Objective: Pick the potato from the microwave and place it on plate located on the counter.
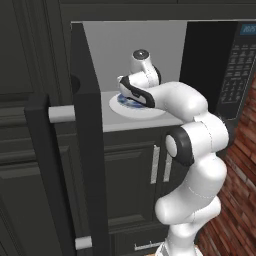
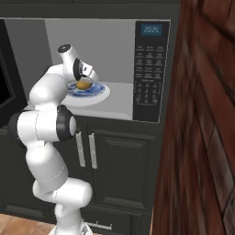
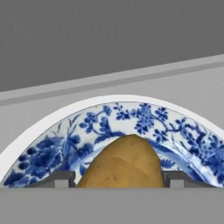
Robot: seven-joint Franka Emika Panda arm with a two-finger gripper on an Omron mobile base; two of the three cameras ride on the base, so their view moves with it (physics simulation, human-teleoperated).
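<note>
Small oval golden-brown potato [image 3: 120, 162] sits on a white plate with blue floral pattern [image 3: 144, 118] inside the large black boxy microwave [image 2: 151, 69], on its pale grey floor. In the hand view the potato is dead centre between the two dark fingertips [image 3: 59, 178], one each side, right next to its flanks; contact not clear, bottom of potato cut off by the frame edge. Gripper [image 3: 119, 179] is spread wide around the potato; cannot tell if it is actually squeezing it.

Right base view: potato [image 2: 83, 84] just below the white hand, on the blue-patterned plate [image 2: 98, 94]; gripper [image 2: 85, 81] down at it. Left base view: gripper hidden behind the wrist, blue-patterned plate [image 1: 131, 104] partly visible under it.

White arm with dark joints [image 1: 195, 145] reaches up from below into the microwave cavity. Microwave door [image 1: 87, 140] swung open to the left, grey bar handle [image 1: 61, 114] sticking out. Keypad panel with blue display [image 2: 151, 30] on the right side. Dark cabinet doors with silver handles [image 2: 93, 150] below the microwave. Red-brown brick wall [image 2: 202, 137] at right.
</note>
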